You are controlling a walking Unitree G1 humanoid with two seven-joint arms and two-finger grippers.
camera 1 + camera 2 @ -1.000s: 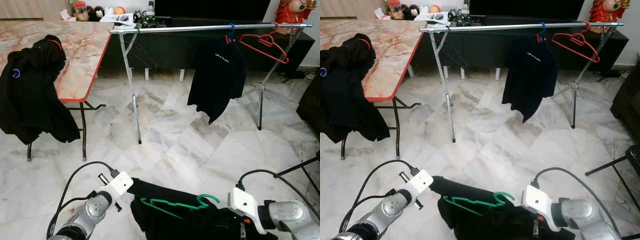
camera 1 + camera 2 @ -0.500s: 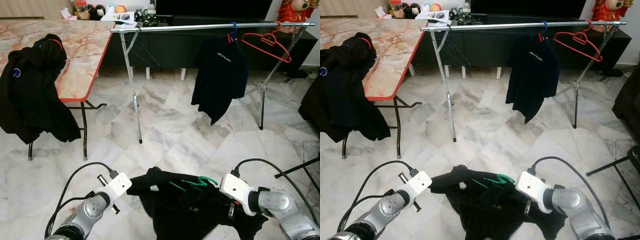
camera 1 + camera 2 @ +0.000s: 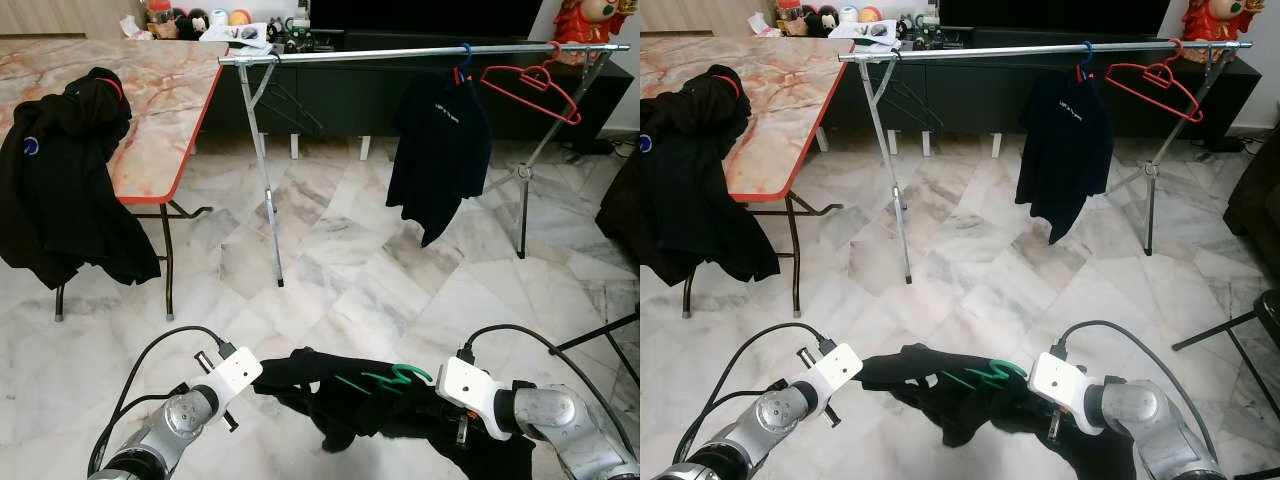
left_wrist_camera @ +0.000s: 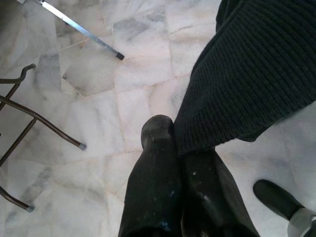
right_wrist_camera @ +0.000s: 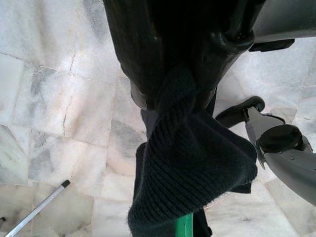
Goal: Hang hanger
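Between both hands (image 3: 262, 377), black garment (image 3: 340, 395)

Open rail (image 3: 350, 54) left of shirt (image 3: 438, 160)

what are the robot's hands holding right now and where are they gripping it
Both hold the black sweater that carries the green hanger: the left hand pinches one knit edge, the right hand a bunched fold.
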